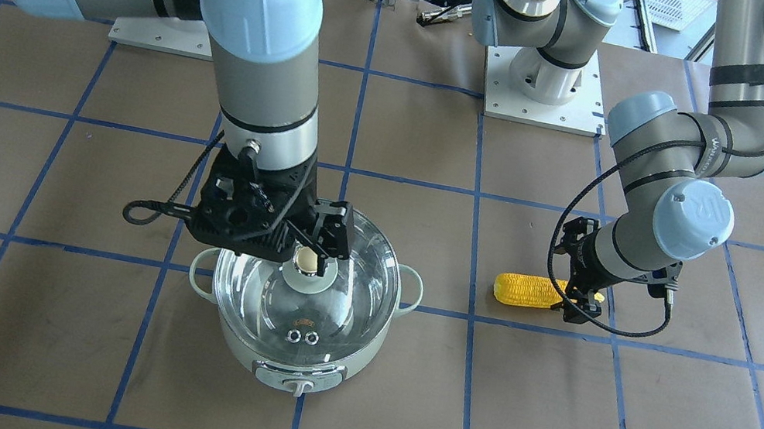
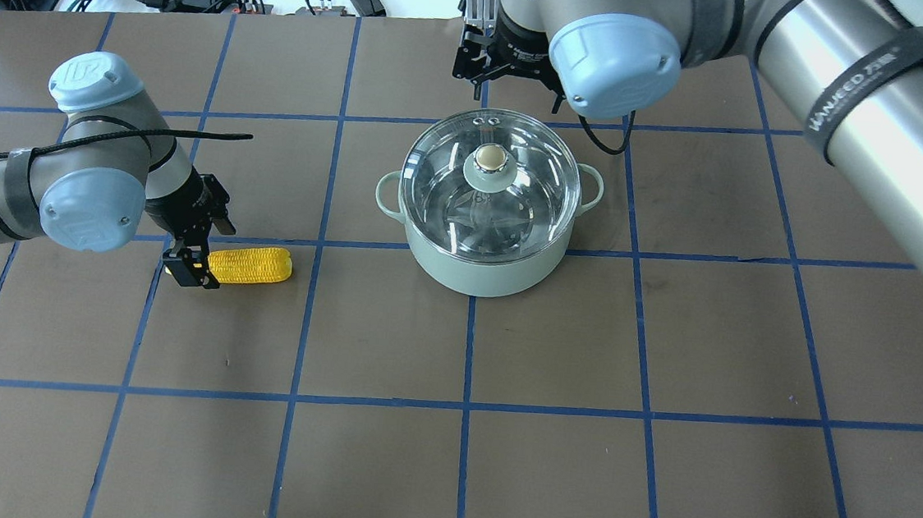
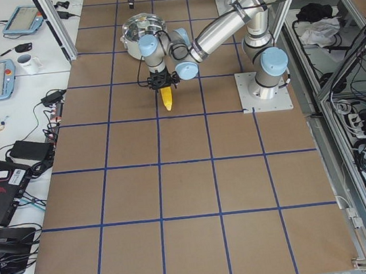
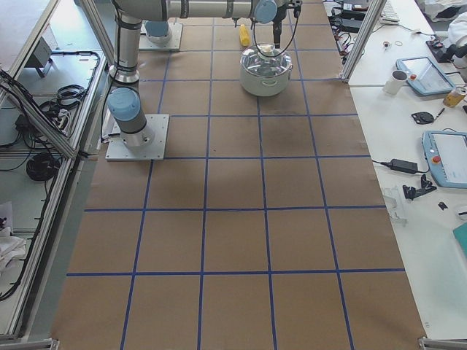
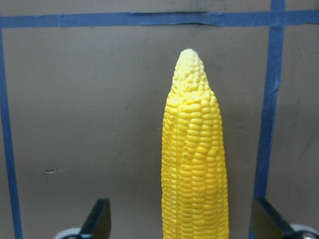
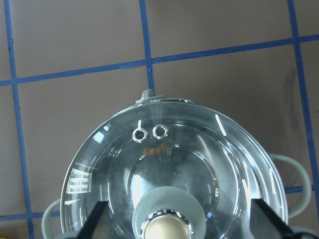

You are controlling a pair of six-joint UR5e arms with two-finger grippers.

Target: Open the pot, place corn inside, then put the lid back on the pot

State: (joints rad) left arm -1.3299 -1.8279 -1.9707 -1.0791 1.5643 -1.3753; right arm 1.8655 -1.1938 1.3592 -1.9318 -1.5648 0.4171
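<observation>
1. The right arm [image 2: 870, 93] looms nearest the overhead camera and reaches across to the pot.
2. The brown surface [image 2: 543, 479], gridded with blue tape [image 2: 462, 424], carries everything I'm working with.
3. The left arm [image 2: 97, 181] comes in low on its own side, wrist bent down over the corn.
4. The pot [image 2: 477, 273] stands upright near the middle of the surface, its control knob [image 1: 299, 387] facing away from the robot.
5. The lid [image 2: 534, 174] sits closed on the pot, with its two vent rings [image 6: 149, 132] on the control-knob side.
6. The corn [image 2: 251, 265] lies flat on the surface, well apart from the pot on the robot's left; from the left wrist camera its pale tip points away.
7. The left jaws are spread wide, one finger on each side of the corn's thick end (nearer one finger than the other), gripping nothing.
8. The right jaws are also spread wide, still above and off to one side of the lid's beige knob [image 2: 490, 157], so nothing is held.
</observation>
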